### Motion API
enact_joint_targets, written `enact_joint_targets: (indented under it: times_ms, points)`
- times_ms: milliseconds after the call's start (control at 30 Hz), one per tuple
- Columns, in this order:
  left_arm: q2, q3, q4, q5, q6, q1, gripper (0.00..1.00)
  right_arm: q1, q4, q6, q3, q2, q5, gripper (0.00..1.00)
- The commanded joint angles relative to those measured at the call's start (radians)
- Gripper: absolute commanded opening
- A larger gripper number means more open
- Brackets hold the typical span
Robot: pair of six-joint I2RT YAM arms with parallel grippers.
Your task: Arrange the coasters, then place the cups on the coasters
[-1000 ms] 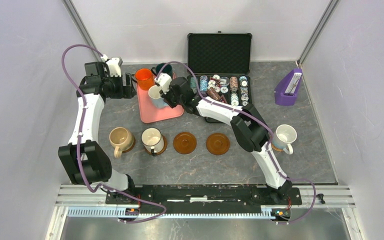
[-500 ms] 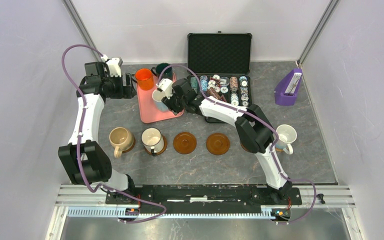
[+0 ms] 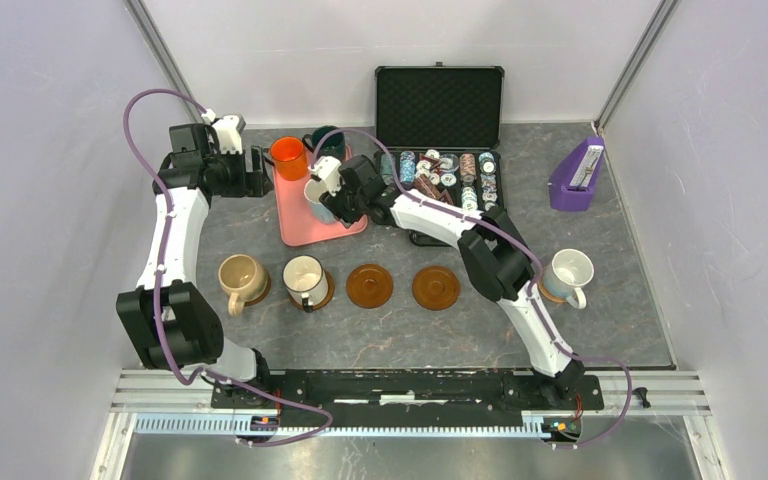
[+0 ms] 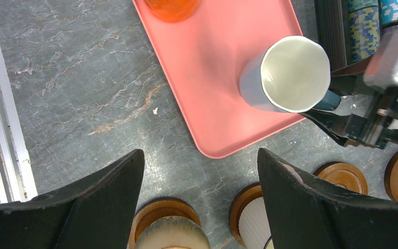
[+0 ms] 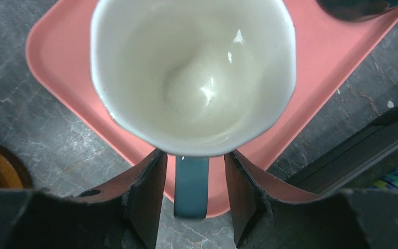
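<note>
Seen from overhead, the step in hand was picking up the light blue mug (image 3: 316,193), which stood on the right side of the pink tray (image 3: 300,228), with the right gripper (image 3: 334,200) reaching it from the tray's right. On the near side of the tray two glossy brown coasters (image 3: 369,285) lay bare. The left gripper (image 3: 257,170) hung just left of the tray.

The left wrist camera showed that gripper's dark fingers (image 4: 109,194) spread wide with nothing between them, above the veined grey table (image 4: 83,93) off the tray's near corner.

In the right wrist view, the jaws flanked the mug's flat blue handle (image 5: 190,189) with a sliver of gap on each side, not yet pinching. The mug's faceted rim and slick white glaze suggested a slippery hold, so the next move would likely call for closing squarely on the handle before lifting the mug off the tray.
</note>
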Motion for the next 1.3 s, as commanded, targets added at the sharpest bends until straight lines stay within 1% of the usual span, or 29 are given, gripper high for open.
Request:
enact_joint_targets:
  times_ms: [0,200,267,433,600,700,800,867,1000,1033,1100,1200,1267]
  points:
    - [-0.007,0.029,0.016,0.024,-0.027,0.005,0.86,-0.004,0.038,0.010,0.062,0.041,0.009,0.50]
    - [-0.006,0.026,0.015,0.016,-0.013,0.005,0.86,-0.006,0.053,-0.002,0.087,0.042,-0.001,0.33]
    - [0.002,0.030,0.016,0.019,-0.014,0.006,0.86,-0.008,0.064,-0.008,0.082,0.029,-0.014,0.26]
    - [0.022,0.044,0.016,0.030,-0.020,0.005,0.86,-0.015,0.103,-0.036,0.031,-0.031,-0.039,0.01]
    - [0.040,0.059,0.021,0.049,-0.040,0.005,0.86,-0.033,0.171,-0.036,-0.064,-0.121,-0.054,0.00]
    - [0.049,0.069,0.024,0.058,-0.051,0.006,0.86,-0.053,0.227,0.006,-0.129,-0.193,-0.075,0.00]
    - [0.040,0.070,0.042,0.038,-0.043,0.005,0.88,-0.077,0.276,0.050,-0.199,-0.280,-0.091,0.00]
    - [0.026,0.063,0.065,0.019,-0.040,0.006,0.91,-0.093,0.312,0.074,-0.291,-0.366,-0.101,0.00]
    - [-0.007,0.034,0.111,0.018,-0.032,0.004,1.00,-0.121,0.416,0.084,-0.572,-0.600,-0.086,0.00]
    - [-0.013,0.029,0.120,0.018,-0.033,0.004,1.00,-0.129,0.425,0.084,-0.630,-0.662,-0.070,0.00]
    - [-0.021,0.023,0.130,0.021,-0.035,0.004,1.00,-0.153,0.422,0.086,-0.758,-0.776,-0.024,0.00]
    - [-0.024,0.009,0.146,0.031,-0.040,0.002,1.00,-0.185,0.376,0.097,-0.903,-0.954,0.058,0.00]
    - [-0.023,0.000,0.154,0.042,-0.047,-0.001,1.00,-0.202,0.340,0.103,-0.996,-1.066,0.158,0.00]
